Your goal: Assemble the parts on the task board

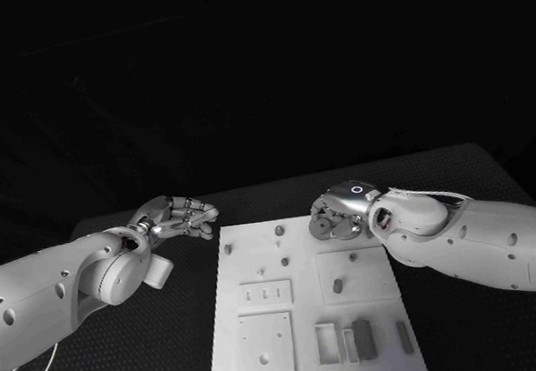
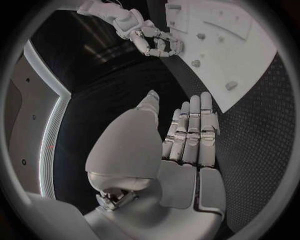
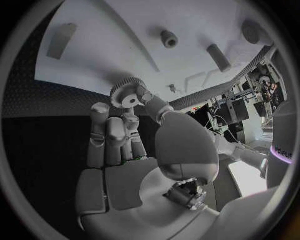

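Note:
The white task board lies in the middle of the black table. My right hand is over the board's far right corner and pinches a small grey gear between thumb and fingers. The right wrist view shows the gear at the fingertips, just above the board. My left hand hovers off the board's far left corner with its fingers curled in, holding nothing. In the left wrist view its fingers lie close together over the mat, with the right hand beyond at the board's edge.
Short pegs stand on the board's far half. Two square plates sit on its near left, open trays and a grey block on its near right. Black mat lies on both sides.

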Controlling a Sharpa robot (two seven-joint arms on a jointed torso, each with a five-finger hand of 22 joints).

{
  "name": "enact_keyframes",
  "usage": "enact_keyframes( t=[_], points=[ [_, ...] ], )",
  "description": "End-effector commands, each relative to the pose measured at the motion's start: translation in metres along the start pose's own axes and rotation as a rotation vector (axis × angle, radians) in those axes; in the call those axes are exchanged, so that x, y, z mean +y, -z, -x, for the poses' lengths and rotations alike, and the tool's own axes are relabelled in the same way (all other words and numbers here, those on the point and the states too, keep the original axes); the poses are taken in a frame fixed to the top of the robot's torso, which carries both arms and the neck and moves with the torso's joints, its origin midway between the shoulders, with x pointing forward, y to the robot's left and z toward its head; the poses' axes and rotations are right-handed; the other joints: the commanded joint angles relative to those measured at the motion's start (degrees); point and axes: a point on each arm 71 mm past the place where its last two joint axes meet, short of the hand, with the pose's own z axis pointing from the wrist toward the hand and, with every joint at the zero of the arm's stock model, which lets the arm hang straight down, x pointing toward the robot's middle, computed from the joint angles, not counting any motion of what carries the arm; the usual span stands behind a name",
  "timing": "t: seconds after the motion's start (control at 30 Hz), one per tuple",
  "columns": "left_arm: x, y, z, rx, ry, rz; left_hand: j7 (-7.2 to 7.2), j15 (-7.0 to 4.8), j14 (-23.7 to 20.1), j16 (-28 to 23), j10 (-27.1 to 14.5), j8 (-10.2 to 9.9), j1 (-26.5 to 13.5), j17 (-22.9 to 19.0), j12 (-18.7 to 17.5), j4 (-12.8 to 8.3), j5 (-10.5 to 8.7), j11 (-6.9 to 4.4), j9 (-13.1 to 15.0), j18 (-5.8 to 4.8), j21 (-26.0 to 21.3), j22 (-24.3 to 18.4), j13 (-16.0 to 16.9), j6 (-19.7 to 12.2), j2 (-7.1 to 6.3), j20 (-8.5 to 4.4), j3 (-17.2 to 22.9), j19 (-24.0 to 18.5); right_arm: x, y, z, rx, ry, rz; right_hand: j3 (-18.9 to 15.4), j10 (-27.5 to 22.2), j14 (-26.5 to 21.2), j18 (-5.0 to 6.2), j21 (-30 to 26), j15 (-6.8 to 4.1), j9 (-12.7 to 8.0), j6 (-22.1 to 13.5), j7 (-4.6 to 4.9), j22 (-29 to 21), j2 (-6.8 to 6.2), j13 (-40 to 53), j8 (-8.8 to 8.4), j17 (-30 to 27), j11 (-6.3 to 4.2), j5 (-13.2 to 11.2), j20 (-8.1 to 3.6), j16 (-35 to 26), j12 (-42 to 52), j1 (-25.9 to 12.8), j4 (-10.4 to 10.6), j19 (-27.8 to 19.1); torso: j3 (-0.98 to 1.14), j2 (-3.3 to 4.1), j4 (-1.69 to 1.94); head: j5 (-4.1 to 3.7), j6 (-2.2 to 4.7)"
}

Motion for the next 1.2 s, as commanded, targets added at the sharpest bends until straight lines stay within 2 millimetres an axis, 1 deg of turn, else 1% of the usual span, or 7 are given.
enact_keyframes(
  t=[0.03,0.17,0.4,0.57,0.93,1.13,1.2],
  points=[
    [-0.001,0.0,-0.001,0.007,0.005,-0.012,1.66,-0.02,0.5,-0.22,0.17,-0.23,0.25,0.08,-0.28,0.02,-0.01,0.3,0.09,0.65,-0.22,0.08,0.1,-0.27,0.33,-0.16,-0.09,-0.02,0.012,-0.003,0.005,-0.047,0.045,0.021,-0.22,0.42,0.49,3.24,0.3,-0.14,1.04,7.86,0.54,0.99,-0.01,-0.08,2.85,0.0,-0.11,0.17,-0.22,-0.28,-0.38,-0.7,0.0,0.21,0.06,0.03,-0.01,0.17,0.05],
    [-0.001,0.0,-0.001,0.007,0.005,-0.013,1.66,-0.02,0.51,-0.24,0.18,-0.24,0.25,0.09,-0.28,0.02,-0.01,0.3,0.09,0.65,-0.22,0.08,0.1,-0.27,0.33,-0.16,-0.1,-0.02,0.027,-0.007,0.007,-0.06,0.071,0.054,-0.21,0.62,0.62,3.24,0.32,-0.18,0.98,8.02,0.49,0.95,-0.07,-0.22,2.78,-0.16,-0.15,0.17,-0.28,-0.39,-0.47,-0.62,0.01,0.33,0.06,-0.01,-0.04,0.38,0.12],
    [-0.001,0.0,-0.001,0.007,0.005,-0.013,1.66,-0.02,0.51,-0.26,0.18,-0.25,0.26,0.11,-0.3,0.02,-0.01,0.3,0.1,0.65,-0.23,0.08,0.1,-0.27,0.33,-0.16,-0.1,-0.02,0.05,-0.013,0.01,-0.073,0.074,0.101,-0.23,1.03,1.07,3.24,0.32,-0.24,0.87,8.29,0.42,0.85,-0.23,-0.52,2.63,-0.17,-0.23,0.17,-0.35,-0.54,-0.67,-0.6,0.02,0.57,0.02,0.02,0.09,0.71,0.14],
    [-0.002,0.0,-0.002,0.01,0.005,-0.014,1.67,-0.02,0.52,-0.28,0.19,-0.25,0.26,0.13,-0.31,0.02,-0.02,0.3,0.1,0.65,-0.24,0.09,0.11,-0.27,0.33,-0.16,-0.11,-0.01,0.064,-0.021,0.01,-0.072,0.07,0.126,-0.22,1.15,1.18,3.24,0.3,-0.26,0.82,8.36,0.41,0.81,-0.22,-0.64,2.55,-0.25,-0.24,0.17,-0.37,-0.63,-0.77,-0.61,0.03,0.64,0.0,0.03,0.03,1.06,0.18],
    [-0.002,-0.001,-0.003,0.013,0.005,-0.014,1.67,-0.02,0.53,-0.32,0.19,-0.26,0.26,0.17,-0.34,0.02,-0.01,0.3,0.11,0.65,-0.25,0.1,0.12,-0.27,0.34,-0.16,-0.13,-0.01,0.079,-0.038,0.004,-0.06,0.086,0.136,-0.2,1.29,1.41,3.24,0.26,-0.28,0.74,8.4,0.41,0.76,-0.1,-0.8,2.41,-0.13,-0.25,0.17,-0.39,-0.68,-0.91,-0.67,0.04,0.74,-0.01,0.1,0.18,1.15,0.2],
    [-0.002,-0.002,-0.004,0.015,0.005,-0.014,1.68,-0.02,0.54,-0.34,0.19,-0.27,0.26,0.2,-0.35,0.03,-0.01,0.31,0.11,0.65,-0.26,0.1,0.13,-0.27,0.36,-0.15,-0.14,0.0,0.085,-0.043,-0.003,-0.049,0.088,0.142,-0.19,1.33,1.49,3.24,0.26,-0.29,0.71,8.41,0.41,0.75,-0.06,-0.85,2.36,-0.08,-0.25,0.17,-0.41,-0.69,-0.96,-0.68,0.03,0.78,-0.03,0.07,0.17,1.24,0.15],
    [-0.002,-0.002,-0.004,0.017,0.005,-0.015,1.68,-0.02,0.54,-0.35,0.2,-0.27,0.26,0.2,-0.36,0.03,-0.01,0.31,0.11,0.65,-0.26,0.1,0.13,-0.27,0.37,-0.15,-0.14,0.0,0.086,-0.044,-0.005,-0.044,0.087,0.143,-0.19,1.34,1.53,3.24,0.25,-0.29,0.7,8.41,0.41,0.74,-0.05,-0.86,2.34,-0.03,-0.25,0.17,-0.41,-0.69,-0.97,-0.68,0.03,0.79,0.01,0.08,0.08,1.45,0.19]
  ],
)
